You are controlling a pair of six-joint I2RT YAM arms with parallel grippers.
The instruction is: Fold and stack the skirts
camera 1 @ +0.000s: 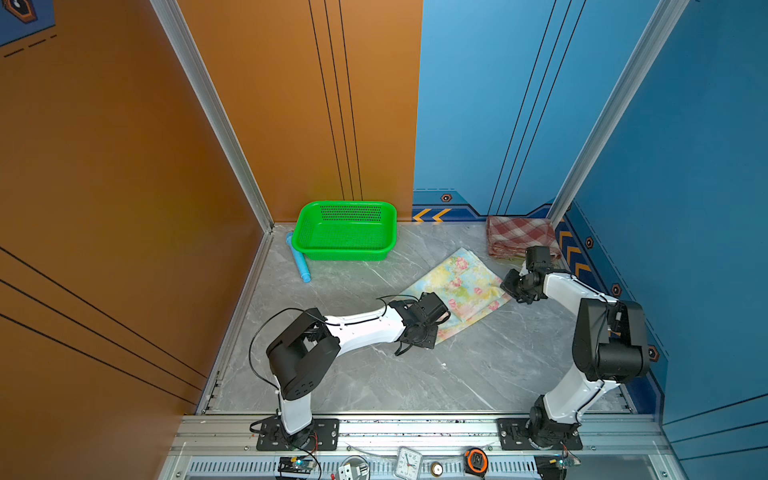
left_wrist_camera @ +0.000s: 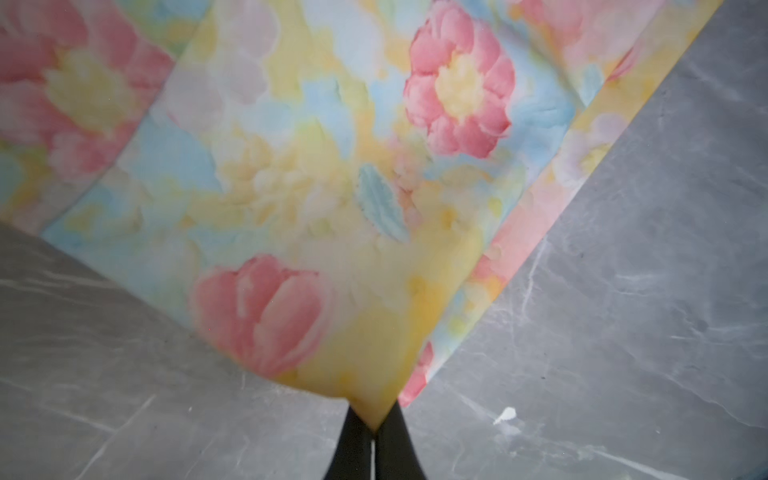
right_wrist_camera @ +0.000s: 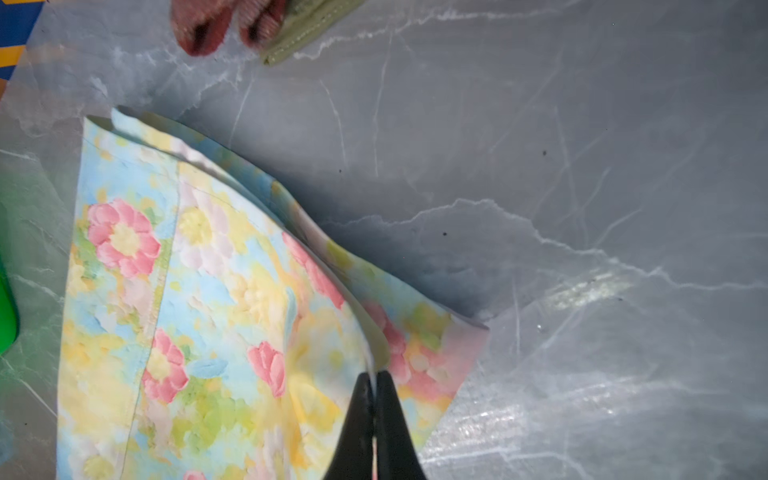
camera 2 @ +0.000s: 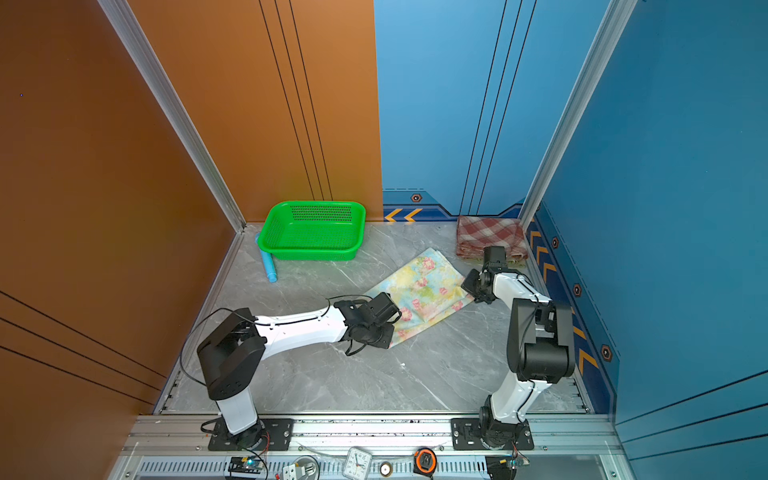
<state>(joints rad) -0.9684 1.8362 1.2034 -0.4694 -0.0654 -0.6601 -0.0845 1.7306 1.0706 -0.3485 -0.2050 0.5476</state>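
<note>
The floral skirt (camera 1: 461, 282) (camera 2: 424, 282) lies partly folded in the middle of the grey table. My left gripper (left_wrist_camera: 374, 428) (camera 1: 444, 319) is shut on its near corner, and the cloth rises from the table to the fingertips. On the skirt's right-hand corner my right gripper (right_wrist_camera: 375, 378) (camera 1: 506, 293) is shut on an upper layer lifted off the layers below. The plaid skirt (camera 1: 519, 237) (camera 2: 490, 237) sits folded in the back right corner. An olive-green skirt (right_wrist_camera: 299, 41) shows its edge beneath the plaid one in the right wrist view.
A green mesh basket (camera 1: 345, 204) stands at the back, left of centre, with a blue tube (camera 1: 299, 262) beside it. Walls close in the table's left, back and right sides. A clock (camera 1: 409, 461) and a tape measure (camera 1: 476, 459) lie on the front rail.
</note>
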